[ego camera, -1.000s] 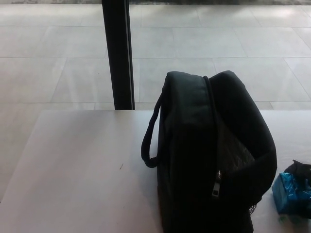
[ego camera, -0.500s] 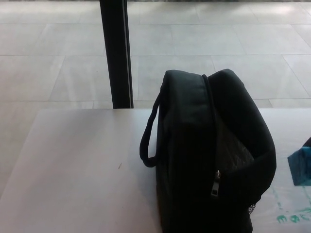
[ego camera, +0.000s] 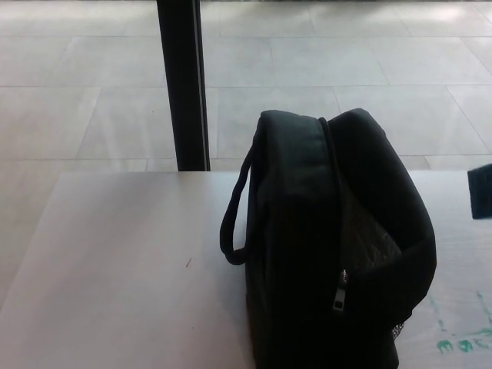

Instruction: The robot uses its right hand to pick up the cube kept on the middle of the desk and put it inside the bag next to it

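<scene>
A black bag (ego camera: 330,246) stands upright on the white desk (ego camera: 131,261), its zip running along the top and down the near end, with a loop handle on its left side. At the picture's right edge a dark bluish cube (ego camera: 478,192) hangs above the desk, level with the bag's upper half and a short gap to its right. My right hand (ego camera: 488,169) is shut on the cube. Only a dark sliver of the cube shows at the edge, and the rest is cut off. My left hand does not show.
A black post (ego camera: 183,84) rises behind the desk's far edge, with pale tiled floor beyond. Green scribbles (ego camera: 461,342) mark the desk at the bottom right, in front of the bag's right side.
The cube has risen from the desk at the lower right to mid-height beside the bag, uncovering the green marks. The camera has tilted slightly. The bag has not moved.
</scene>
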Available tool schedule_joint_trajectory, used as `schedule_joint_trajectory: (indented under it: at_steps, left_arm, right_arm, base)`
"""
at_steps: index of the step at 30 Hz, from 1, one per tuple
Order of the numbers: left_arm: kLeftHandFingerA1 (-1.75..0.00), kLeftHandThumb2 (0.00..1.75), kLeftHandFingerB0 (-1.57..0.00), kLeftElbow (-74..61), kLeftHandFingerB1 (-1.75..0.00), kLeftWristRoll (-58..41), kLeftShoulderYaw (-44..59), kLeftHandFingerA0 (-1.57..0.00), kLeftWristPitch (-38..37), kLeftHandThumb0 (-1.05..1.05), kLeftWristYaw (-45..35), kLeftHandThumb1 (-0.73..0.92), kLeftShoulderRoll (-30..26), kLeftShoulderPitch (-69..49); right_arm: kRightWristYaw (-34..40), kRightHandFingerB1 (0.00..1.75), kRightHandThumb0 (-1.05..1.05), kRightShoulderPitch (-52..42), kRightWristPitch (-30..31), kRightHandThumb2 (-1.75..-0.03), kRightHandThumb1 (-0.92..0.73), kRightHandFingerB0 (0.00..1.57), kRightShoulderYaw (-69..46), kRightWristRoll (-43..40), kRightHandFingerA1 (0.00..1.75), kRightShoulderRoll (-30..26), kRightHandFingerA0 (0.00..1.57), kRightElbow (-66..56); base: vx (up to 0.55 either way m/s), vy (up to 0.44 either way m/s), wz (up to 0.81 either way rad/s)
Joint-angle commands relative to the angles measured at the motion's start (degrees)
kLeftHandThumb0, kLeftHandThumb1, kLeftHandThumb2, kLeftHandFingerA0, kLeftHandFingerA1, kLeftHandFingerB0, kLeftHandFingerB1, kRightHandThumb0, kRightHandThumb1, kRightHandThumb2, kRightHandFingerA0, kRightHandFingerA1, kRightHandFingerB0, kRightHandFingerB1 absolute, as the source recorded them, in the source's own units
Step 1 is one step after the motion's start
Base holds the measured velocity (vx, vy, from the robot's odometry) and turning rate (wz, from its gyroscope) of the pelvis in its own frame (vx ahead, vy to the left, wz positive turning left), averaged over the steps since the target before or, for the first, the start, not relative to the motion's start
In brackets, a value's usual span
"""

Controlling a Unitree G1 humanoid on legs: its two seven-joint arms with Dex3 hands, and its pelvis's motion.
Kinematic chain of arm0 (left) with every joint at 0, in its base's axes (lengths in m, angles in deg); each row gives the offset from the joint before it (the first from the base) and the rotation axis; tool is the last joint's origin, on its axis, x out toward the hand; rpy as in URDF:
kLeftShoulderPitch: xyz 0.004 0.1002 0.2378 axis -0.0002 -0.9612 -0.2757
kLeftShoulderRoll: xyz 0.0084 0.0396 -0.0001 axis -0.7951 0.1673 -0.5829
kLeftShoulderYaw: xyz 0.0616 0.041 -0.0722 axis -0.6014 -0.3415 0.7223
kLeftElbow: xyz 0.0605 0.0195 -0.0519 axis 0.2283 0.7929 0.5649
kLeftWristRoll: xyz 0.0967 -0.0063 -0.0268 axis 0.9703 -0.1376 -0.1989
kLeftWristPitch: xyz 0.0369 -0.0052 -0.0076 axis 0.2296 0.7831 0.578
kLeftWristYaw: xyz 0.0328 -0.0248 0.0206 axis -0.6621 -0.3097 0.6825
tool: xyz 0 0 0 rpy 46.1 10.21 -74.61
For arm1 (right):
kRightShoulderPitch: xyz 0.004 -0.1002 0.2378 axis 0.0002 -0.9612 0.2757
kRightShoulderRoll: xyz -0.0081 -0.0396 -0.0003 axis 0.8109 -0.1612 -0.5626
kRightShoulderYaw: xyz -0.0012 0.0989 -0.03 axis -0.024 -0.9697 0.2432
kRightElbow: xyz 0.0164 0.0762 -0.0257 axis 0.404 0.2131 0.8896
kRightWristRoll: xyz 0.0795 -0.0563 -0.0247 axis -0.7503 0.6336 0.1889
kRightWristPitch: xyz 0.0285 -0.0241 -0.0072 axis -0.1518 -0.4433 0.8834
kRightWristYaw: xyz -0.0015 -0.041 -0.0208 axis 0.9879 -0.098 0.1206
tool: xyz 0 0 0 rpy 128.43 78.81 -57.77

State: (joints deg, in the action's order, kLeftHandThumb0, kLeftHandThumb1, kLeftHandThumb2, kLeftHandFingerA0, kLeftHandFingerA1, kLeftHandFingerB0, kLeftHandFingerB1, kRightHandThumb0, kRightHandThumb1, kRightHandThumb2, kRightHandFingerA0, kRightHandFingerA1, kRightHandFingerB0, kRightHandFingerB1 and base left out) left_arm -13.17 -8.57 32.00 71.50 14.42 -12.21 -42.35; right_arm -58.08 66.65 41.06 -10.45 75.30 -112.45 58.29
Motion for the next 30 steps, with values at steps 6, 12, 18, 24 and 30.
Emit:
schedule_joint_trajectory:
  at_steps: [6, 12, 18, 24, 30]
  left_arm:
    - [-0.52, 0.57, -0.43, 1.14, -0.47, 0.1, 0.3, -0.29, -0.37, -0.47, 0.1, 0.61, -0.72, -0.33]
    - [-0.53, 0.58, -0.46, 0.11, -0.47, 1.46, -0.66, -0.33, -2.89, -0.5, 0.47, 0.63, -1.1, -1.61]
    - [-0.53, 0.58, -0.45, 1.37, -0.47, 0.96, -0.29, -0.31, -3.09, -0.5, -0.12, 0.61, -1.14, -1.15]
    - [-0.51, 0.58, -0.43, 0.49, -0.45, 1.46, -0.77, -0.31, -3.66, -0.52, 0.17, 0.61, -1.4, -1.67]
    - [-0.52, 0.58, -0.43, 0.71, -0.45, 1.01, -0.54, -0.3, -3.2, -0.5, -0.05, 0.62, -1.22, -1.52]
  right_arm:
    - [-3.15, 1.53, -0.19, -0.03, 7.14, -1.15, -0.55, 0.74, -0.06, -1.68, 1.75, 5.18, 0.9, -19.41]
    - [-4.76, 1.52, -0.12, 0.62, 6.23, -1.2, -0.45, 0.7, 2.22, -0.7, 1.75, 7.18, 0.91, -26.13]
    - [-6.3, 1.53, -0.2, 1.33, 7.83, -1.21, -0.49, 0.76, 2.71, -1.0, 1.75, 8.1, 0.89, -29.77]
    - [-9.27, 1.55, -0.2, 0.46, 5.78, -1.02, -0.59, 0.74, 4.35, 0.77, 1.75, 5.9, 0.89, -34.14]
    - [-5.99, 1.55, -0.21, 0.6, -0.65, -1.0, -0.54, 0.75, 6.64, 6.07, 1.75, 3.18, 0.88, -32.15]
  base:
    - [0.0, 0.0, 0.0]
    - [0.0, 0.0, 0.0]
    - [0.0, 0.0, 0.0]
    - [0.0, 0.0, 0.0]
    - [0.0, 0.0, 0.0]
